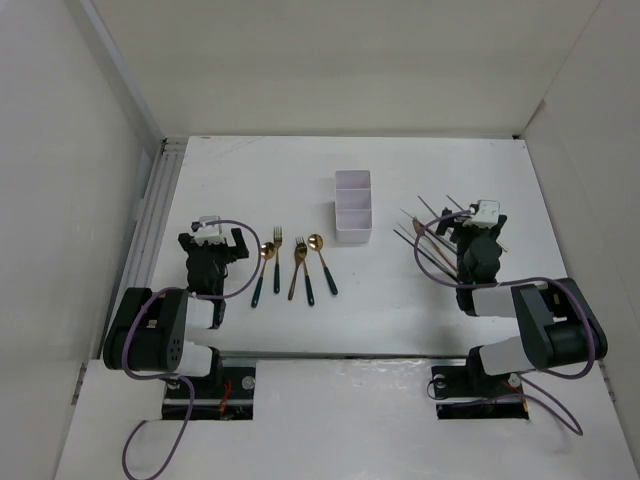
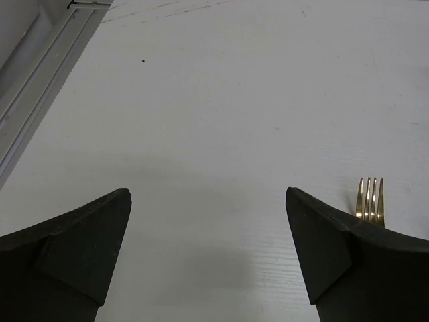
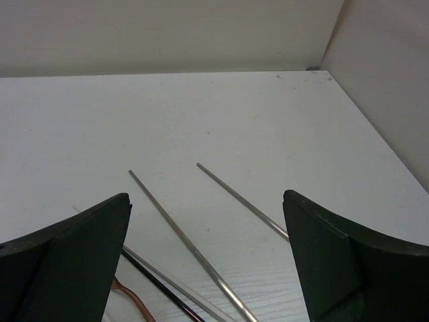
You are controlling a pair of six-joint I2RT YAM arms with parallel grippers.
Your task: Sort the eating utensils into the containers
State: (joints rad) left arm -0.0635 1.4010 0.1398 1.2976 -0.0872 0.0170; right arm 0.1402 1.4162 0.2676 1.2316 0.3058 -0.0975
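My table (image 1: 260,170) is a flat white board with a matt, lightly grained surface. Plain white walls (image 1: 330,60) stand close around it on three sides. A grey metal rail (image 1: 150,215) runs along the edge far to the left of the white box (image 1: 352,206). This box has three compartments in a row and stands near the middle of the table. Left of the box and a little nearer to my bases lie the spoons and forks (image 1: 293,265), five pieces, two of them overlapping, with the gold heads pointing away from me. My left gripper (image 1: 218,235) hovers even further left of the box, its fingers (image 2: 80,248) wide apart and gripping nothing; the tines of one fork (image 2: 370,198) show behind its right finger. Right of the box the chopsticks (image 1: 428,238) lie scattered and crossing each other. My right gripper (image 1: 478,222) is above them, its fingers (image 3: 348,261) also spread apart, and thin silvery sticks lie on the white surface between them.
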